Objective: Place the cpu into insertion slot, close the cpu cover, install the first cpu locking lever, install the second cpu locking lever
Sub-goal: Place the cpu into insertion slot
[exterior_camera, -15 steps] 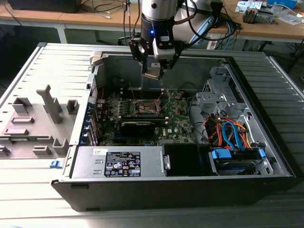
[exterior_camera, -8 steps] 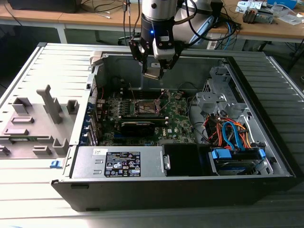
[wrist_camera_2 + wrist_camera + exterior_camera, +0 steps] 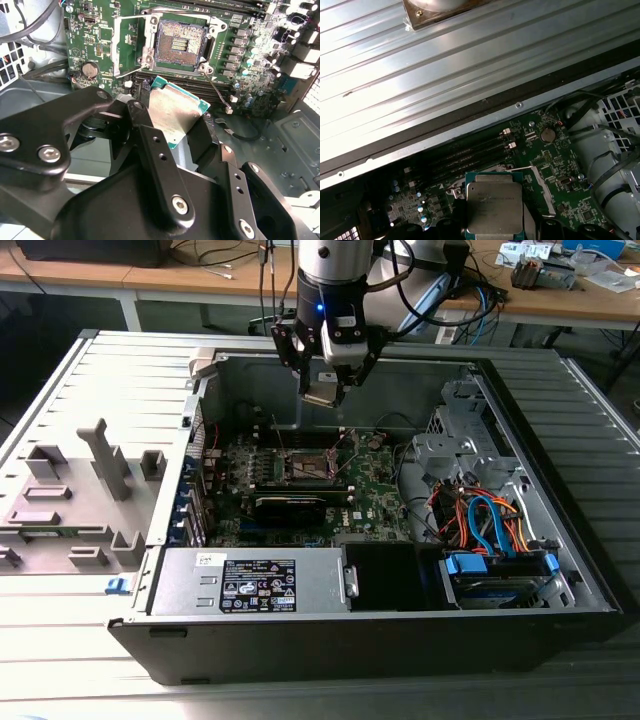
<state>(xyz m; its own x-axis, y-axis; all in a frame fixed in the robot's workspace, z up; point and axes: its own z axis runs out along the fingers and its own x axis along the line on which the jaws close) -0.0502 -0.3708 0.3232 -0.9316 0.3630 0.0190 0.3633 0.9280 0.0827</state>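
Note:
My gripper (image 3: 325, 392) hangs over the open computer case, above the motherboard (image 3: 300, 480), shut on the cpu (image 3: 175, 112). The cpu is a flat silver square with a green edge, held tilted between the two black fingers (image 3: 145, 110); it also appears in the first wrist view (image 3: 492, 205). The insertion slot (image 3: 180, 45) lies open below it, its brownish contact field bare inside a silver rim, and is seen on the board in the exterior view (image 3: 308, 465). The cpu cover (image 3: 116, 47) stands swung open beside the slot. A thin lever rod (image 3: 216, 87) sticks out from a socket corner.
A long black card (image 3: 300, 502) lies just in front of the slot. The grey power supply (image 3: 250, 585) fills the case's near side, and a drive with blue and orange cables (image 3: 490, 530) sits at the exterior view's right. A grey fixture tray (image 3: 70, 500) lies outside the case.

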